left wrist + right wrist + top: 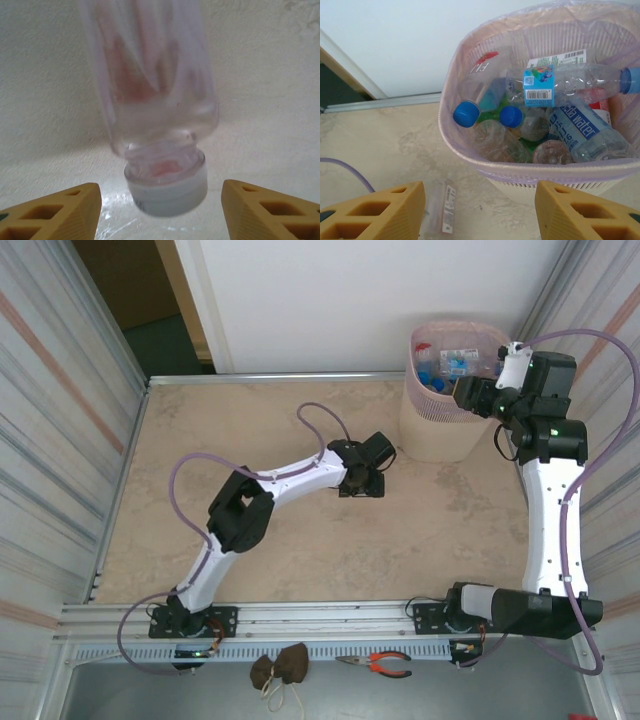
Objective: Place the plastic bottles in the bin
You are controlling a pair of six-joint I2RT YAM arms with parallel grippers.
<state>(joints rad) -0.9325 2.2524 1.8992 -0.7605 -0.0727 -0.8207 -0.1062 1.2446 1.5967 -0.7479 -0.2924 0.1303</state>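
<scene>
**Both sides open, nothing gripped**

A beige, marbled bench (300, 560) forms the floor of the cell. Ribbed translucent panels (60, 400) wall it in left and right. A white panel (380, 300) closes the far side next to a dark doorway (150, 320). Aluminium rails (320, 618) run along the near edge. Below them, on a grey shelf (130, 690), lie orange-handled pliers (378, 664) and a brown cloth pouch (280, 668).

The tall pale pink plastic bin (435, 435), lined with thin translucent film, stands at the bench's far right. Clear plastic bottles with blue caps and blue labels (560, 85) lie heaped inside it. The right pincer (480, 192) hangs close by the bin's rim, fingers apart and empty. A flattened clear bottle with a white label strip (442, 212) lies on the bench just beside the bin's foot.

Mid-bench, the left pincer (161, 192) is open too. A blurred clear bottle with a white cap and pinkish label (160, 100) sits between its fingers, touching neither. Whether it rests on the bench I cannot tell.
</scene>
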